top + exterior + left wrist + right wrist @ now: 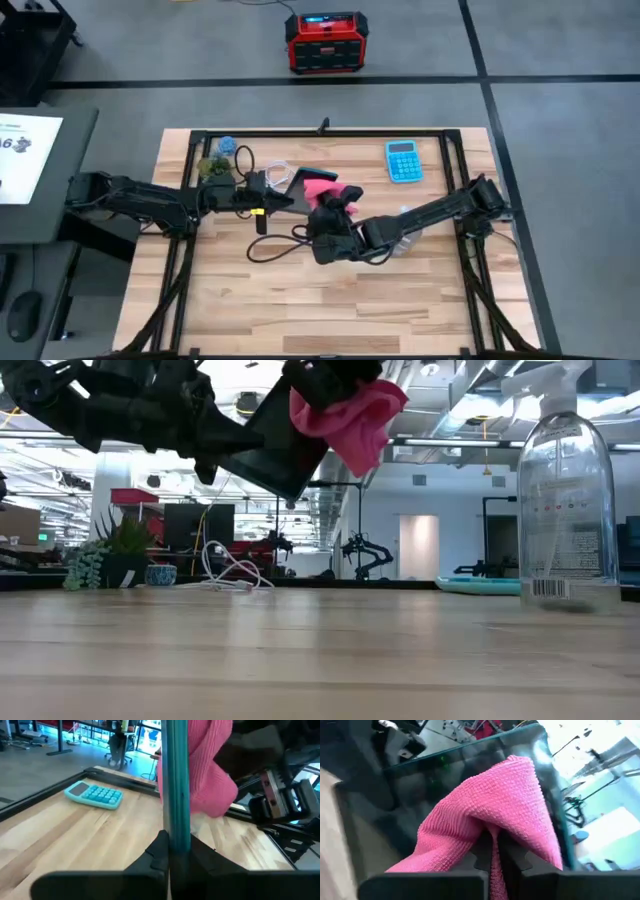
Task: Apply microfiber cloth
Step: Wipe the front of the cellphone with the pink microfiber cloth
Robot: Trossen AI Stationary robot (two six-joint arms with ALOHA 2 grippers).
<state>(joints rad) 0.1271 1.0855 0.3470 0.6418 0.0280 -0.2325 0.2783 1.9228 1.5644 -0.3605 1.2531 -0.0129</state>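
Only the low view shows both held things lifted clear above the counter [320, 650], where the right gripper [492, 855], clamped on the microfiber cloth [490, 815], presses it against the dark tablet [176, 780] pinched edge-on by the left gripper [172, 852].

A bright pink ribbed microfiber cloth [490, 820] is showing against a dark glossy flat tablet [275, 445], above a pale striped wooden bench [330, 300] carrying a light blue rectangular calculator [403, 161].

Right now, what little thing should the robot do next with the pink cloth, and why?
Probably rub the microfiber cloth sideways across the tablet. The right gripper is pinching the cloth against the dark screen, and the left gripper holds the tablet up off the table, so everything looks set for a wipe.
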